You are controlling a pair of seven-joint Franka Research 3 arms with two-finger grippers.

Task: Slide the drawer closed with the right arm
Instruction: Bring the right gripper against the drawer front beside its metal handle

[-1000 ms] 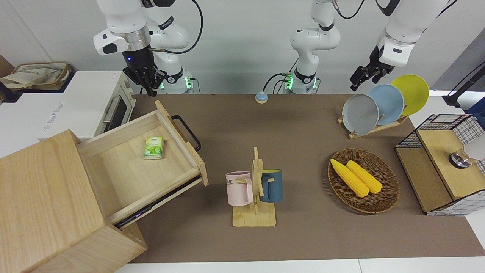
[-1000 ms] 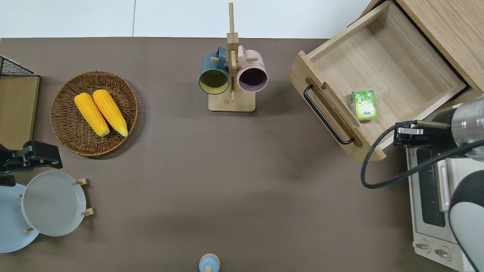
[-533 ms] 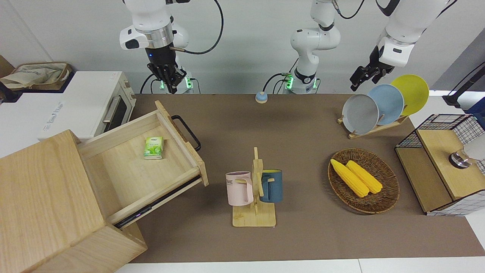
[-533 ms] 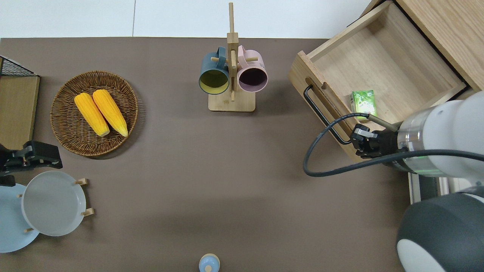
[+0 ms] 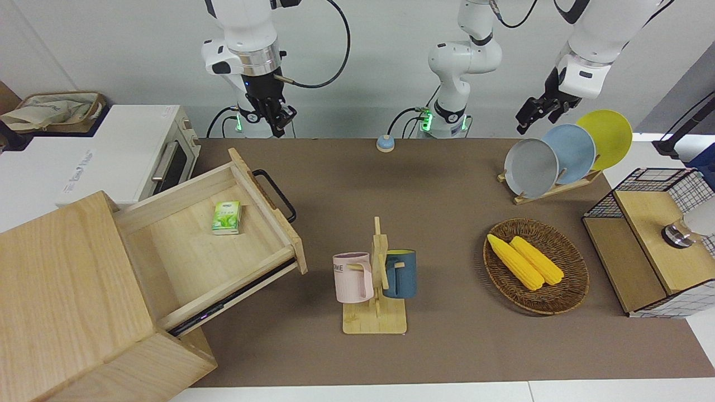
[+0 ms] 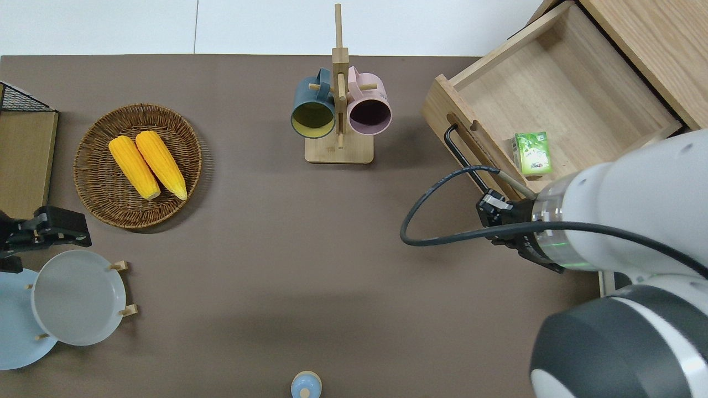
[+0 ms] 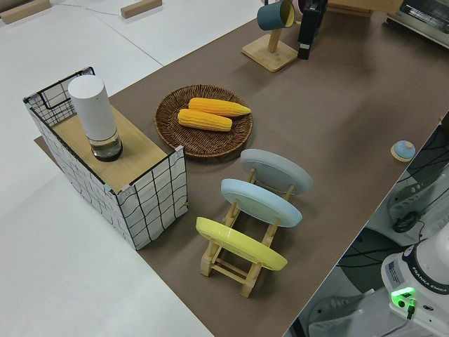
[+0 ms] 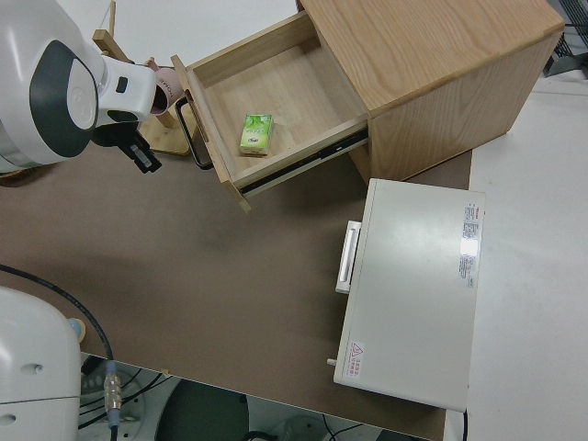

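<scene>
The pale-wood drawer [image 5: 184, 251] stands pulled far out of its cabinet [image 5: 61, 268], at the right arm's end of the table. Its black bar handle [image 5: 275, 195] faces the table's middle. A small green box [image 5: 226, 216] lies inside. My right gripper [image 5: 277, 125] hangs in the air and touches nothing. In the overhead view the arm's wrist [image 6: 553, 232] covers the gripper, over the table just off the end of the handle [image 6: 470, 160] nearer the robots. The right side view shows the gripper [image 8: 147, 158] beside the drawer front [image 8: 207, 138]. The left arm is parked.
A white toaster oven [image 5: 128, 151] stands beside the cabinet, nearer the robots. A mug rack [image 5: 375, 279] stands mid-table, with a corn basket [image 5: 570, 279], a plate rack [image 5: 558, 151] and a wire box [image 5: 648, 240] toward the left arm's end.
My right arm has swung from over the oven and the drawer's corner toward the table's middle, to just off the handle's end. The drawer and the left arm have not moved.
</scene>
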